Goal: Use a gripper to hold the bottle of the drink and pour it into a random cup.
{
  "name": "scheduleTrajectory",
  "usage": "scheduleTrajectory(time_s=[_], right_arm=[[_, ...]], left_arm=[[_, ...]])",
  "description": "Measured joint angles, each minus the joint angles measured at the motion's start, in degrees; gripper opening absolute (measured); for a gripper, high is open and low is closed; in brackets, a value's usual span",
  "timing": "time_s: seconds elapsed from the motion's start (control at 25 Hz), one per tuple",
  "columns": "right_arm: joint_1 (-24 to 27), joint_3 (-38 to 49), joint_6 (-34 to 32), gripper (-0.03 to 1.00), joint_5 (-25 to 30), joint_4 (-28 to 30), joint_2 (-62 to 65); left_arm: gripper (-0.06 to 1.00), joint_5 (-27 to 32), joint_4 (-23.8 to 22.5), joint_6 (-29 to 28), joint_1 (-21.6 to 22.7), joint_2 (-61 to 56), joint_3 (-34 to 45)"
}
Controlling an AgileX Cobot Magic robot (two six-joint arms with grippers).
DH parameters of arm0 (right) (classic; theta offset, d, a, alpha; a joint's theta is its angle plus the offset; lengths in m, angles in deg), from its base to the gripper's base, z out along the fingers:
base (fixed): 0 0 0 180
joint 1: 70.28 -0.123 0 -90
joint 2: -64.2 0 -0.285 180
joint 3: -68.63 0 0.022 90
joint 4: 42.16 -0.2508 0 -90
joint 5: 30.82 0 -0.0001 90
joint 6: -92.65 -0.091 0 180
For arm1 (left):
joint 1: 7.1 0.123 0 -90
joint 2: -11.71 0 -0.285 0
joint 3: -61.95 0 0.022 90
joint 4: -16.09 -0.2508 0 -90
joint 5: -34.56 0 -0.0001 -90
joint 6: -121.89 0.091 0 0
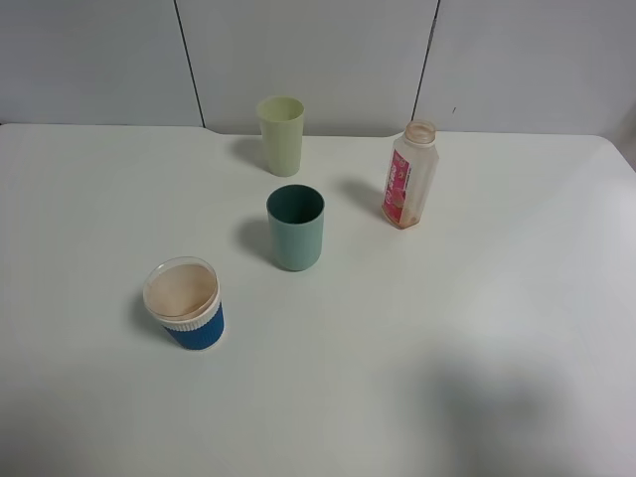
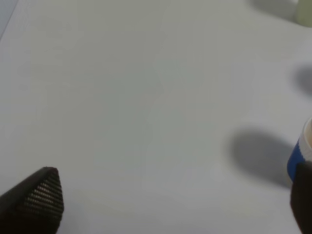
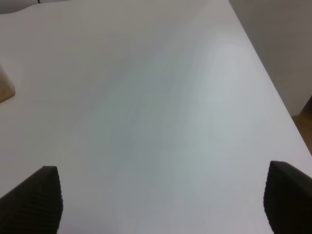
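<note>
The bottle of the drink (image 1: 409, 175) stands upright and capless at the back right of the white table, clear with a pink label. Three cups stand to its left: a pale yellow-green cup (image 1: 281, 135) at the back, a teal cup (image 1: 295, 228) in the middle and a blue cup (image 1: 184, 303) with a white rim nearer the front. No arm shows in the high view. My left gripper (image 2: 170, 200) hangs open over bare table, with the blue cup (image 2: 301, 151) at the frame's edge. My right gripper (image 3: 163, 197) is open too, nothing between its fingers (image 3: 36, 197).
The table (image 1: 477, 328) is white, with a grey panelled wall behind it. The right wrist view shows the table's edge (image 3: 273, 92) and floor beyond it. A pale tan sliver (image 3: 5, 90) at that view's border is too cut off to name.
</note>
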Motion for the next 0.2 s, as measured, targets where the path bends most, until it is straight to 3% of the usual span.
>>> scheduleTrajectory(time_s=[0.2], right_arm=[[0.0, 0.0, 0.0, 0.81, 0.0, 0.0, 0.0]], left_arm=[[0.93, 0.0, 0.0, 0.0, 0.0, 0.0, 0.0]])
